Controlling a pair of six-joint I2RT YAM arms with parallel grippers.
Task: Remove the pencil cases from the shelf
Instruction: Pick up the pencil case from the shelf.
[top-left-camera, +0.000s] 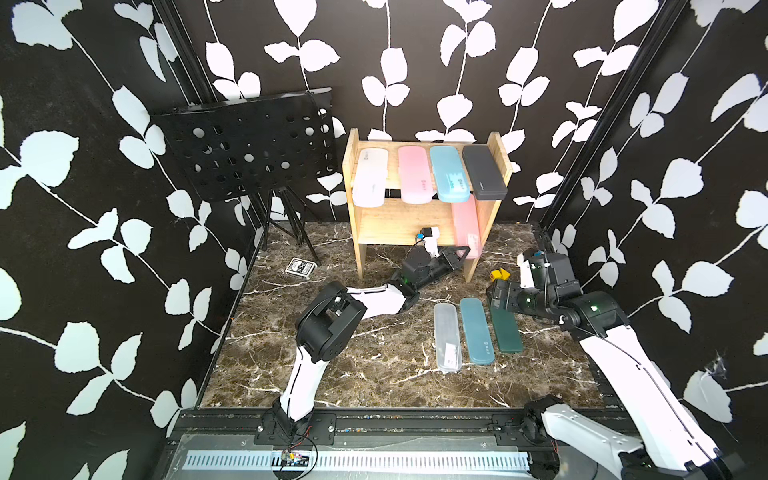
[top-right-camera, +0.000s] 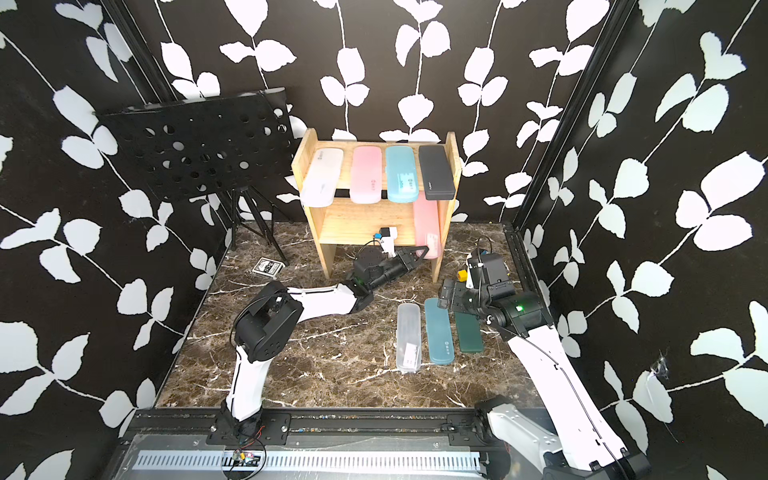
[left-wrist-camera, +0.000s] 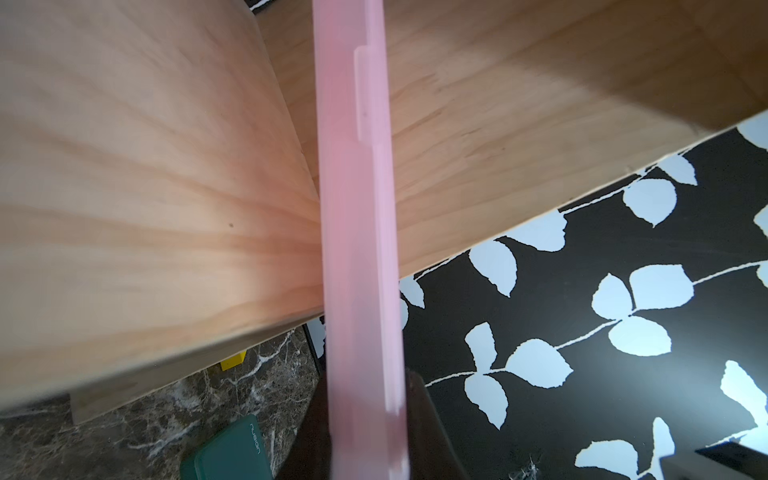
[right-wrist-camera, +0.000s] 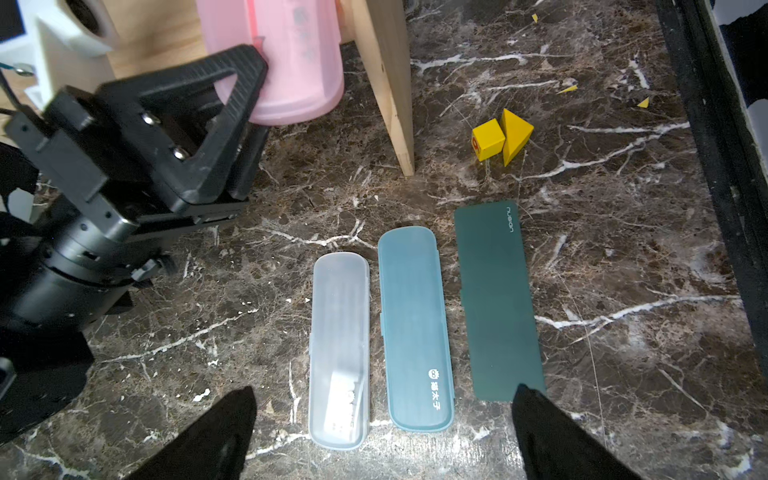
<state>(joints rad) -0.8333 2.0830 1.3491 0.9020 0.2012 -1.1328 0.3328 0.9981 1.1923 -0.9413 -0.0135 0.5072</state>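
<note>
Clamping lower-tier pink case (top-left-camera: 467, 224) with left end effector (top-left-camera: 465, 251); right end effector (right-wrist-camera: 382, 399) agape beside shelf (top-left-camera: 399, 220). Next, likely: draw forward, clearing side panel.

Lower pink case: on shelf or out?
On: lower pink case rests on the shelf, near end overhanging, left gripper shut on it.

left tool (top-right-camera: 420, 252): I am clamping the pink case (top-right-camera: 427, 220) on the shelf (top-right-camera: 328, 232), lower tier | right tool (top-right-camera: 448, 296): I am hovering above the dark green case (top-right-camera: 469, 338) on the bench (top-right-camera: 332, 365)
</note>
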